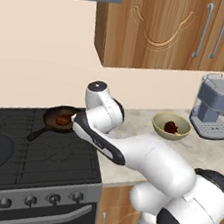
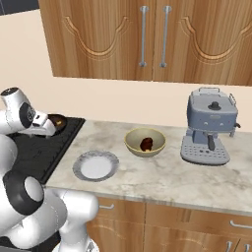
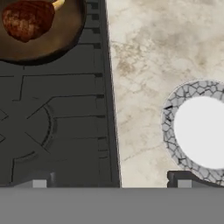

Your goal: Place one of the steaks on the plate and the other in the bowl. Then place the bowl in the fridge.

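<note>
Right now the fingers [image 3: 111, 183] are spread wide open and hold nothing, up above the stove [image 3: 52, 127] edge and the counter [image 3: 144, 52]. One steak [image 3: 27, 19] lies in the black skillet [image 3: 65, 41]. The other steak [image 2: 146, 143] sits in the bowl [image 2: 144, 142] on the counter. The plate [image 2: 96, 165] is bare beside the stove.

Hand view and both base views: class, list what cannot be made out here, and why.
- Plate: hand view, right side cut off by the edge.
- Skillet with steak: hand view, cropped at the top.
- Gripper: hand view, fingertips barely show.
- Steak in bowl: right base view, too small for detail.
</note>
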